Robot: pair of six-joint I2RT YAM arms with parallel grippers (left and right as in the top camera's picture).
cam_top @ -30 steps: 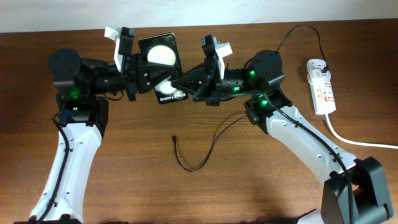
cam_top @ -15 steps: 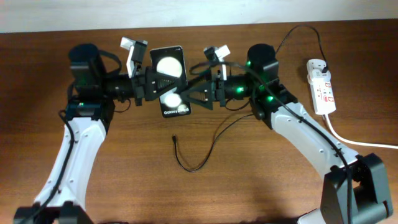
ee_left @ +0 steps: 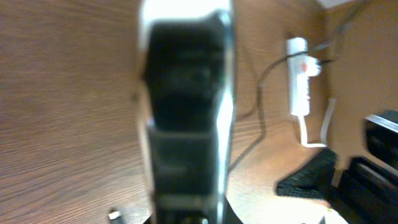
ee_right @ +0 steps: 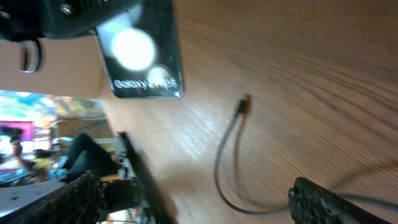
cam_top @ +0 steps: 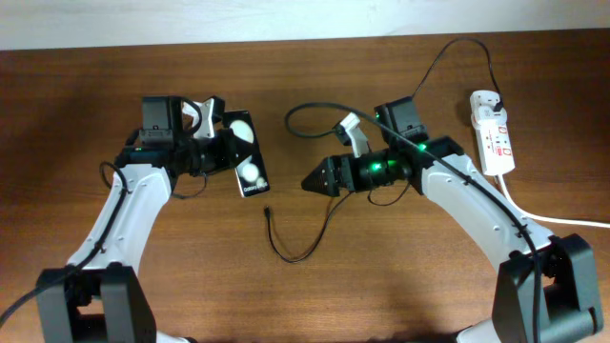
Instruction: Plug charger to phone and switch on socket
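Well, phone (cam_top: 250, 171) in left claw (cam_top: 225, 148) runs far-to-near, lettered end nearest.

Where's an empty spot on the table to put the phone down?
Bare wood lies on the near side of the charger loop, between the left arm and right arm, and along the far edge behind the phone. It is crowded in the middle around the right gripper, and by the socket.

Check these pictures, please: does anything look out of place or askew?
Yes. The left gripper holds the phone tilted, not lying flat on the table. The connector tip of the charger lies loose on the wood, plugged into nothing.
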